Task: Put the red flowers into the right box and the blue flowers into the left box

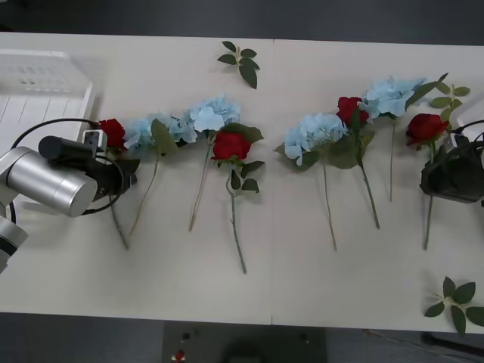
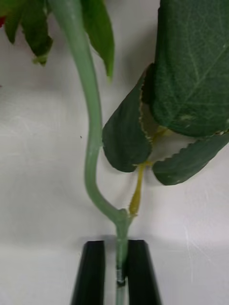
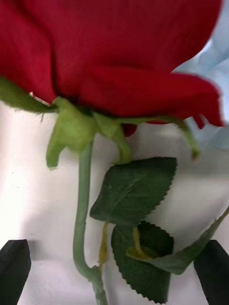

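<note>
Wrist views – right fingers [image 2: 116, 271] clenched on rose stem [image 2: 90, 119], left fingers [image 3: 14, 267] released beside rose [image 3: 119, 57]

The silver-sleeved left arm reaches in from the near left, its black-fingered left gripper [image 3: 114, 271] spread wide. At the far right, the black right gripper [image 2: 116, 271] is pinched nearly together.

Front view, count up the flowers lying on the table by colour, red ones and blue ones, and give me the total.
red flowers: 4
blue flowers: 4
total: 8
</note>
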`<state>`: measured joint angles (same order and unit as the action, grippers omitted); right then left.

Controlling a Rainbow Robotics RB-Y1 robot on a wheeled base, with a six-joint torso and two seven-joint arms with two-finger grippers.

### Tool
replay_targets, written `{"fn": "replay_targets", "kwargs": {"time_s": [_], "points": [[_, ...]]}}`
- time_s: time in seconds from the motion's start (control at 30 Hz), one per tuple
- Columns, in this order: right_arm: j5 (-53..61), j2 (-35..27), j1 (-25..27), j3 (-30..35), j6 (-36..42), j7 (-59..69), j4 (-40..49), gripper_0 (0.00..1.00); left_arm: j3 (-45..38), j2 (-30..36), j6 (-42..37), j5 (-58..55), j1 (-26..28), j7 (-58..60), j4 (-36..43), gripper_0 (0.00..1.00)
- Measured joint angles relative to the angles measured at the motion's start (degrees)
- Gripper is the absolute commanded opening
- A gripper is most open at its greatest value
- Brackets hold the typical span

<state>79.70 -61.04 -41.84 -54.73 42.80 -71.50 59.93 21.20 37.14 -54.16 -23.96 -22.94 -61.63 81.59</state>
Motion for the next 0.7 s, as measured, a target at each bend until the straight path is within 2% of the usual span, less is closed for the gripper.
{"fn": "replay_targets", "kwargs": {"time_s": [0.07,0.1,0.13,0.17,0.43,0.57,0.7], "points": [[0.0,0.0,0.0,0.0,0.0,0.0,0.0,0.0,0.0,0.0,0.2,0.7,0.0,0.0,0.0,1.0],[0.0,0.0,0.0,0.0,0.0,0.0,-0.1,0.0,0.0,0.0,0.2,1.2,0.0,0.0,0.0,0.8],[-0.1,0.0,0.0,0.0,0.0,0.0,-0.1,0.0,0.0,0.0,0.2,1.6,0.0,0.0,0.0,0.29],[-0.1,0.0,0.0,0.0,0.0,0.0,-0.2,0.0,0.0,0.0,0.2,1.7,0.0,0.0,0.0,0.0],[-1.1,-1.0,0.0,0.4,1.2,0.0,0.1,0.0,0.0,0.0,0.2,1.7,0.0,0.0,-0.1,0.0],[-1.8,-4.8,0.0,5.5,11.3,0.0,4.3,0.0,0.0,0.0,0.2,1.7,0.0,0.0,-0.1,0.0],[-1.9,-9.1,0.2,16.0,21.4,0.0,9.8,0.0,0.0,0.0,0.2,1.7,0.0,0.0,-0.1,0.0]]}}
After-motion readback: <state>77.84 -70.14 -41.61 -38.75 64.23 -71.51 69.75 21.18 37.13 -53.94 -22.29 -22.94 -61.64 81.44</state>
